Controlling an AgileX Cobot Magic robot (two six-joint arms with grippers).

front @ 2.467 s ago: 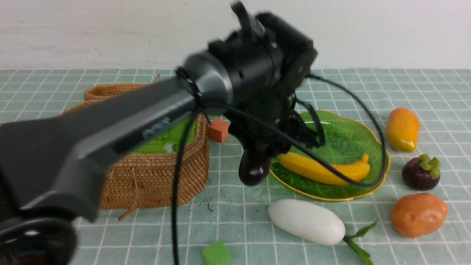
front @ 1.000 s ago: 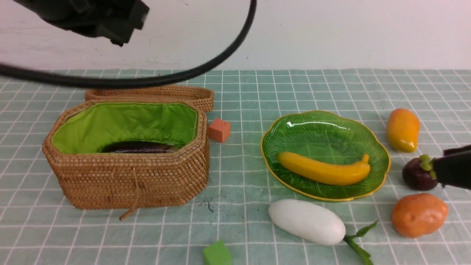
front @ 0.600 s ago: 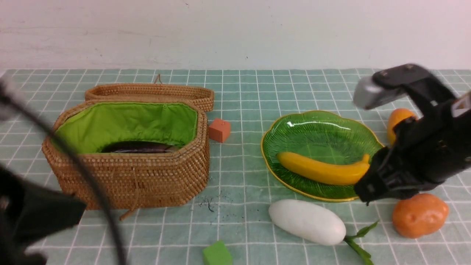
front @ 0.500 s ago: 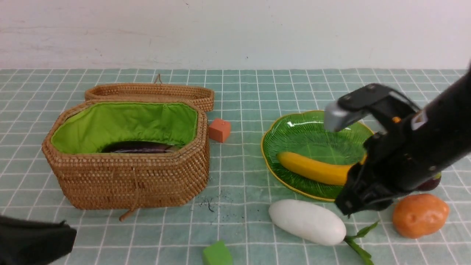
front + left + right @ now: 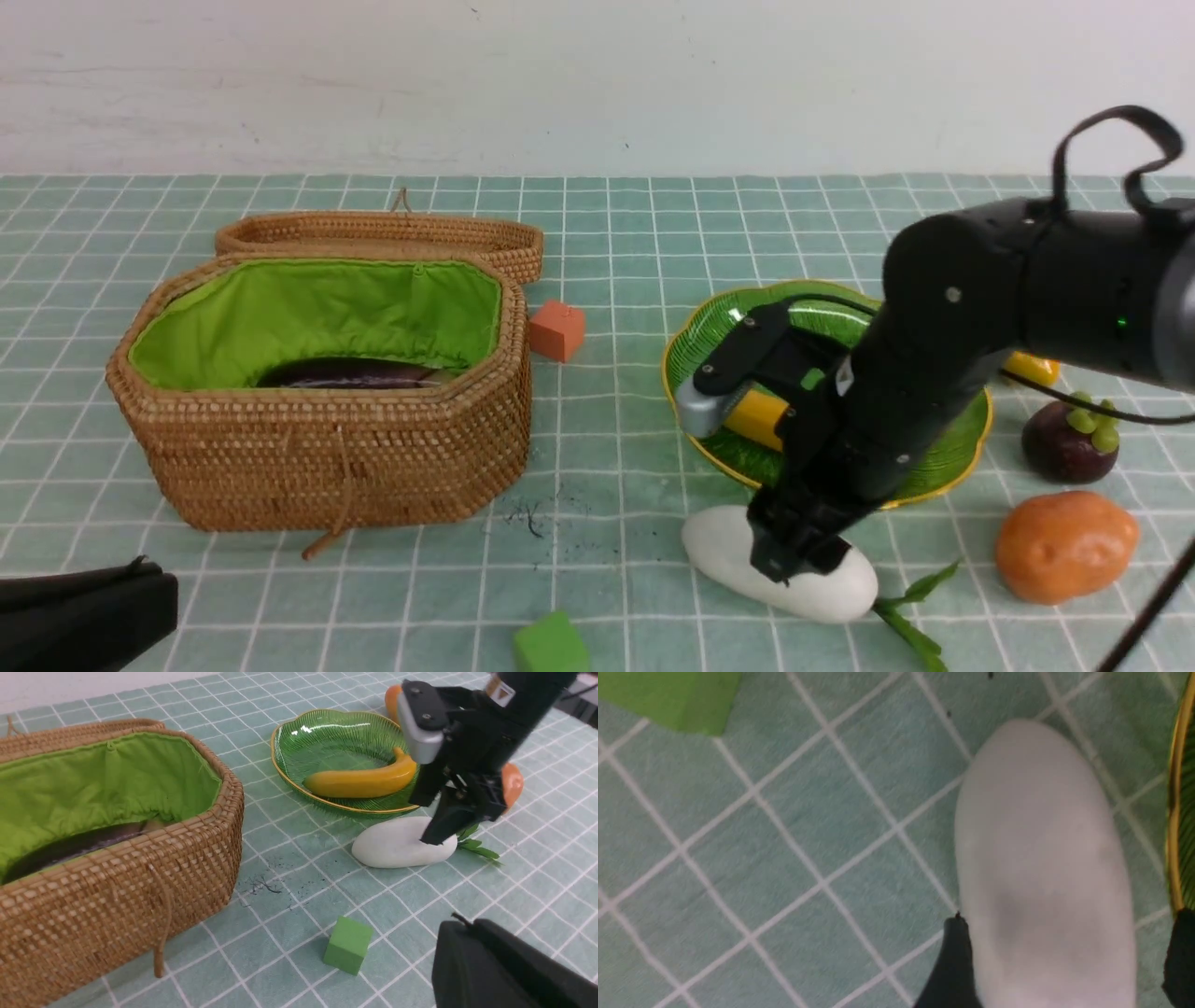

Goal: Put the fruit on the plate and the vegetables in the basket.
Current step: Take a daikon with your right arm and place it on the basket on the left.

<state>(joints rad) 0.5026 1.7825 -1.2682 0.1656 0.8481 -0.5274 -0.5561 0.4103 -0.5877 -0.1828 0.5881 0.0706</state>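
The white radish lies on the cloth in front of the green plate. My right gripper is open, down over the radish with one finger on each side of it; the right wrist view shows the radish between the dark fingers. The banana lies on the plate. The eggplant lies in the wicker basket. The mango, mangosteen and potato sit at the right. My left gripper is shut and empty at the near left. No green gourd shows.
An orange cube sits between basket and plate. A green cube sits at the near edge. The basket lid lies open behind the basket. The radish leaves stick out toward the potato.
My left arm left the eggplant in the basket and drew back to the near left. My right arm came in from the right and dropped over the radish.
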